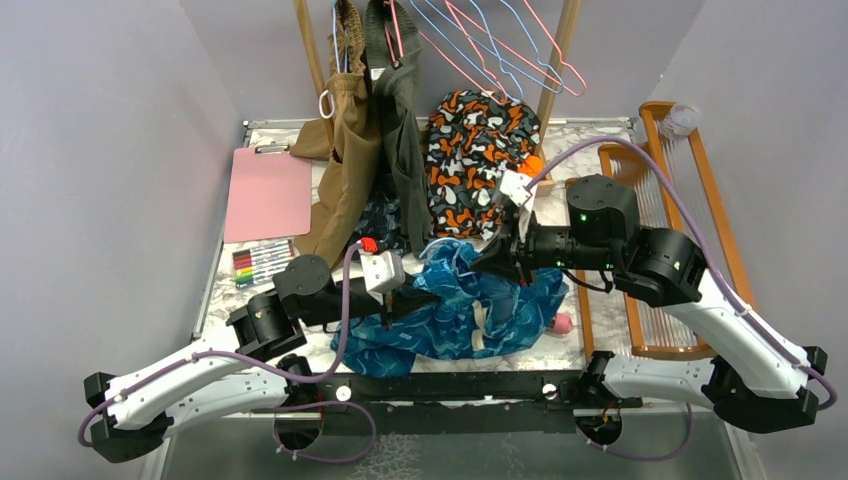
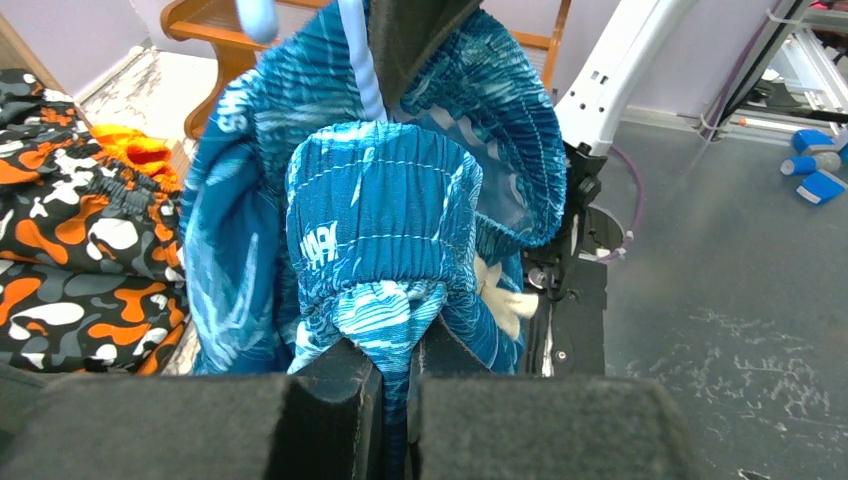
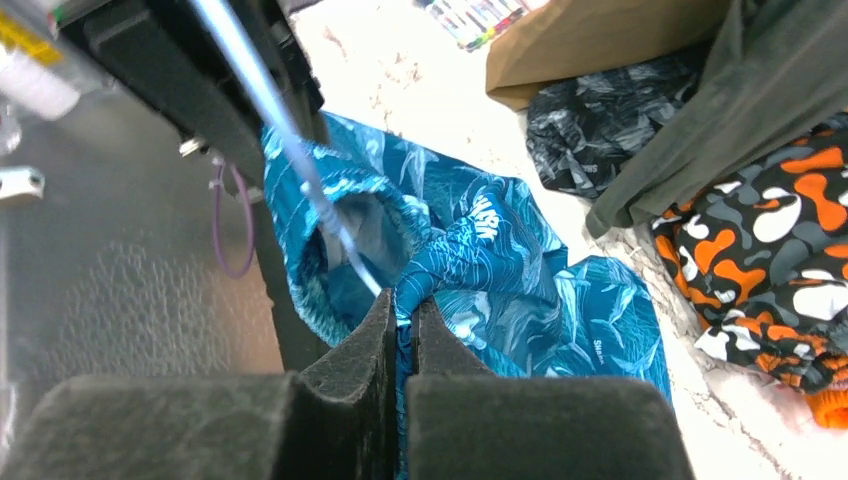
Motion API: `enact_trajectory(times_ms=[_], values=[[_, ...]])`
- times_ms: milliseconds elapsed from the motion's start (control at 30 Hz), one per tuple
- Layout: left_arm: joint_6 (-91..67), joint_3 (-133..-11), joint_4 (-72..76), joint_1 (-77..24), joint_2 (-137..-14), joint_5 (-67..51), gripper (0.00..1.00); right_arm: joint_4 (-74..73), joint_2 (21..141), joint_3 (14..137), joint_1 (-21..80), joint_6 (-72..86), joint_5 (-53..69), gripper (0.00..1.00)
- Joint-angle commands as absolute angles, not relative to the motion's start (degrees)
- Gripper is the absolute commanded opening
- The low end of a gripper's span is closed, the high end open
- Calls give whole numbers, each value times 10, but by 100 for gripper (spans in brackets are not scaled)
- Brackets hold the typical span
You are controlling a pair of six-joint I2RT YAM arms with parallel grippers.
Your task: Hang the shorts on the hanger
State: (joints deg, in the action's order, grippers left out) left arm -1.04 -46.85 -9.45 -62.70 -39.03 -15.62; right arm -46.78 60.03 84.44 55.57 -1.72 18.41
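The teal-blue shorts (image 1: 470, 305) lie bunched at the table's front middle. My left gripper (image 1: 425, 298) comes in from the left and is shut on a fold of them just under the gathered waistband (image 2: 385, 200); the pinch shows in the left wrist view (image 2: 400, 345). From the right, my right gripper (image 1: 478, 262) is shut on another fold of the shorts (image 3: 500, 270), its fingertips (image 3: 402, 305) closed on the cloth. The light-blue wire of the hanger (image 2: 362, 70) runs down into the waistband opening, and in the right wrist view the hanger (image 3: 262, 100) slants into the shorts. Most of the hanger is hidden.
An orange, black and white garment (image 1: 480, 150) lies behind the shorts. Tan (image 1: 345, 170) and olive (image 1: 400, 120) garments hang at the back, with pink and blue wire hangers (image 1: 520, 50) above. A pink clipboard (image 1: 268, 193) and markers (image 1: 262, 263) are left; a wooden rack (image 1: 660, 250) is right.
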Motion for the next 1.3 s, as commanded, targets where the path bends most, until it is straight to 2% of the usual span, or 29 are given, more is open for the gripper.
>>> enact_trajectory(times_ms=[0,267,467,633,833,867,967,1033,1100,1267], values=[[1,-480,-72,-627,-379,-127,0,-454,615,887,561,69,95,1],[23,-475,-73,-627,-382,-70,0,-450,627,933,561,341,-27,1],[31,-470,-31,-627,-401,-49,0,-356,589,853,560,522,-43,1],[20,-457,33,-627,-411,-70,0,-325,596,815,561,575,-68,1],[-11,-444,69,-627,-418,-148,0,-314,599,789,561,556,-118,1],[-14,-439,73,-627,-415,-146,0,-317,601,792,561,548,-113,7],[-21,-418,100,-627,-396,-136,0,-299,601,798,561,502,-75,40],[-24,-408,116,-627,-386,-131,0,-291,600,804,561,471,-49,55],[-25,-405,122,-627,-380,-129,0,-298,601,818,561,442,-27,64],[-26,-407,123,-627,-372,-139,0,-335,605,856,560,337,36,71]])
